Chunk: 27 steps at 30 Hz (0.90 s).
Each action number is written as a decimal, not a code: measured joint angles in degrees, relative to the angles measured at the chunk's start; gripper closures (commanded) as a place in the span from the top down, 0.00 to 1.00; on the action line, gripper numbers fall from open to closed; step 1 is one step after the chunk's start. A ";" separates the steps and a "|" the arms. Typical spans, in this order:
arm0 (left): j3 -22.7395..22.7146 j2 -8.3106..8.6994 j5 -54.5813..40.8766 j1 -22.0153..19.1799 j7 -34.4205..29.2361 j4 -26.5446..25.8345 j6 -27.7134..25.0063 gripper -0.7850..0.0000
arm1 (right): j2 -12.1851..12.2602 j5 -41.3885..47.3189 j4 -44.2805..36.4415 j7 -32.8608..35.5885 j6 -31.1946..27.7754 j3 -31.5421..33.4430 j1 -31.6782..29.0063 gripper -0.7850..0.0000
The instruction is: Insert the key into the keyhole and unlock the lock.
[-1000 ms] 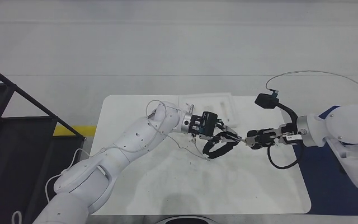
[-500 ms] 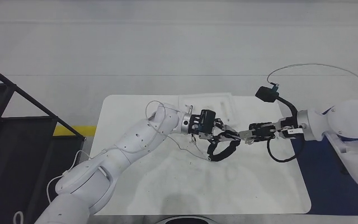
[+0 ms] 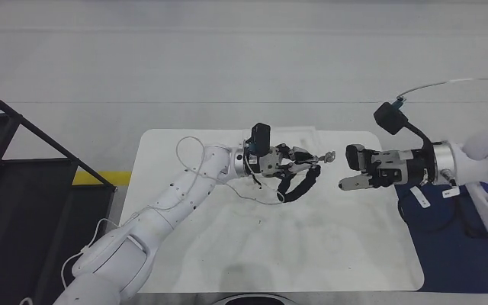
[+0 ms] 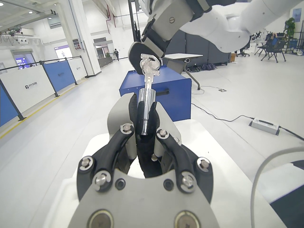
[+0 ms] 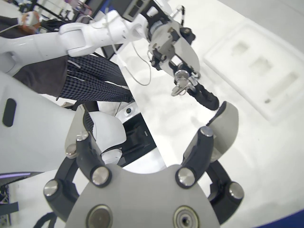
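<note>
A cable lock with a silver cylinder (image 4: 144, 113) and a black cable loop (image 3: 299, 187) is held over the table's middle, my left gripper (image 3: 293, 162) shut on the cylinder. The silver key (image 4: 149, 71) sticks out of the cylinder's end, pointing toward the right arm. In the top view the key (image 3: 328, 157) is free of any finger. My right gripper (image 3: 349, 169) hangs open a short way to the right of the key, apart from it. In the right wrist view its fingers (image 5: 224, 117) spread wide, with the key (image 5: 179, 88) and the left gripper (image 5: 182, 72) beyond them.
A white foam tray (image 3: 313, 143) with moulded recesses lies at the table's back, behind the lock. The white table (image 3: 229, 244) has bare room in front and to both sides. A thin white cable (image 3: 191, 145) trails off the left arm.
My right gripper let go of the key, opened and drew back to the right. The left wrist turned and carried the lock up and back, the key staying in it.
</note>
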 measured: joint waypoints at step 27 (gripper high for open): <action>-10.15 2.97 -9.76 6.90 -22.25 -12.59 -1.07 0.00 | -0.16 -21.19 -2.46 -15.53 -23.69 3.10 -4.94 1.00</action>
